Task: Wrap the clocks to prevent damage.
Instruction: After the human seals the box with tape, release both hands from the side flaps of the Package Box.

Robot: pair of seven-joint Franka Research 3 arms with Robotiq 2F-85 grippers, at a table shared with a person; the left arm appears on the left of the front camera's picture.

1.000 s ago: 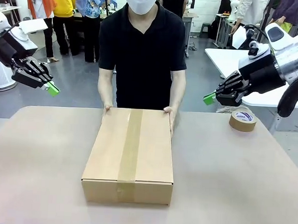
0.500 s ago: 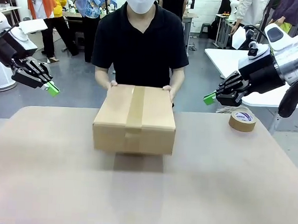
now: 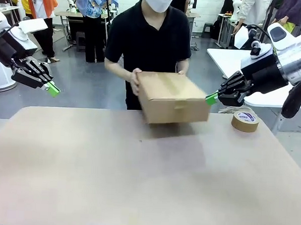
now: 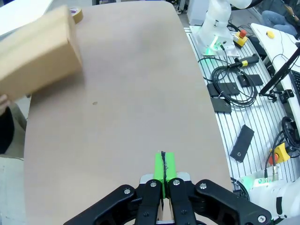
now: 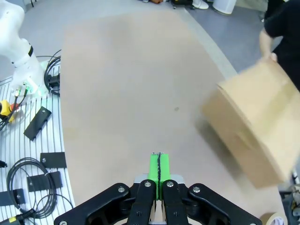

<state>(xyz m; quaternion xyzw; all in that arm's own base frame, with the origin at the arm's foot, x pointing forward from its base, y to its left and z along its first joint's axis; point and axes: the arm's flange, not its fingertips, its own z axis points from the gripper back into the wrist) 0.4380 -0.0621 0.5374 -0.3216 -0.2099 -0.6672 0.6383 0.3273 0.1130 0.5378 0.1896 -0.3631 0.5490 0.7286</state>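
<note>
Both my claws, left (image 3: pixel 52 90) and right (image 3: pixel 212 98), are closed and empty. The person's box (image 3: pixel 174 98), mid-frame and blurred, seems very close to my right claw; a swing could knock it.

One cardboard box (image 3: pixel 172 97), one tape roll (image 3: pixel 245 121), two robot hands, one table (image 3: pixel 112 176).

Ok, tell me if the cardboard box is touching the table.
Apart. In the front view the cardboard box hangs in the person's hands above the table, its shadow beneath.
</note>
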